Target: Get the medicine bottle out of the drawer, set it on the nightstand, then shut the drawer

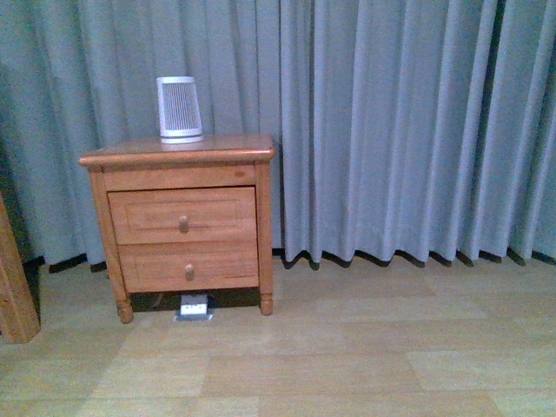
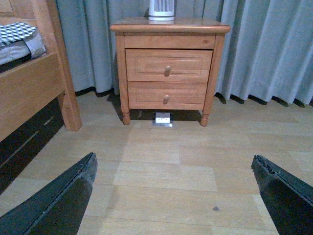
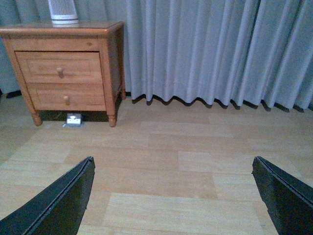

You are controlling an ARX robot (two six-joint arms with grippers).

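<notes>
Both wide open and empty: the left end effector [image 2: 173,160] is squared to the shut drawer [image 1: 182,215] of the nightstand [image 1: 178,149], well apart; the right end effector [image 3: 172,161] is judged farther. The medicine bottle is unseen, presumably inside.

Drawer [image 1: 156,213] int. out of view

You have bare wooden floor [image 1: 330,347] all the way up to the nightstand [image 1: 178,156]. The drawer [image 1: 182,215] is shut, and its knob stands clear in front. On your left the bed frame [image 2: 34,88] closes that side in (its post shows at the front view's edge). On top, the white ribbed device [image 1: 180,109] stands toward the back, with bare wood either side, more on the right. The curtain [image 1: 400,130] hangs close behind.
</notes>
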